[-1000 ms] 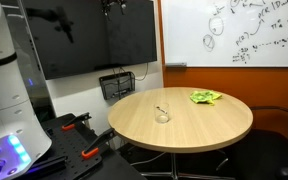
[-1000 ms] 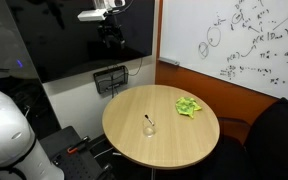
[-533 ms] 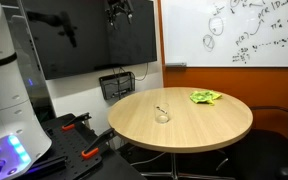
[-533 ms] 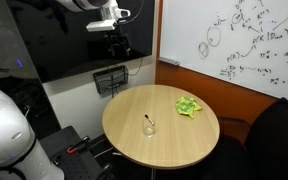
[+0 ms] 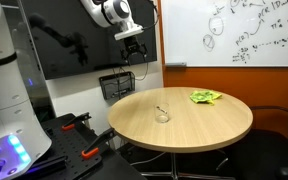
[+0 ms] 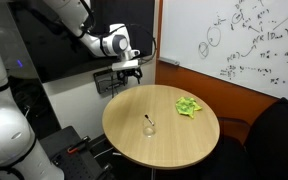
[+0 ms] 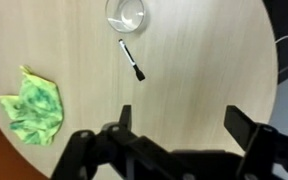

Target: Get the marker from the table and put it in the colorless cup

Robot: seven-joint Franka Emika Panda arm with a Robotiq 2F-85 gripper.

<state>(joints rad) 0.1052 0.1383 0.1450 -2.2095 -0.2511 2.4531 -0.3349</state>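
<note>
In an exterior view, a round wooden table (image 5: 204, 125) is seen in front of a whiteboard (image 5: 234, 30) and a dark screen (image 5: 74, 40). A colorless cup (image 5: 162, 116) is stood near the middle of the table, and a crumpled green cloth (image 5: 206, 97) is laid towards its far edge. The robot arm (image 5: 109, 12) is held high above the table's edge, well apart from the cup.

In an exterior view, the marker (image 6: 147, 120) is shown lying flat on the table (image 6: 179, 140), just beside the cup (image 6: 150, 128) and outside it. The arm (image 6: 114, 42) is hung above the rim, the jaws pointed downward.

In the wrist view, the table (image 7: 204, 60) is seen from above. The cup (image 7: 130, 14) is placed at the top edge, with the marker (image 7: 132, 60) slanted just below it and the cloth (image 7: 32, 105) at lower left. The jaws are spread wide, with nothing held between them.
</note>
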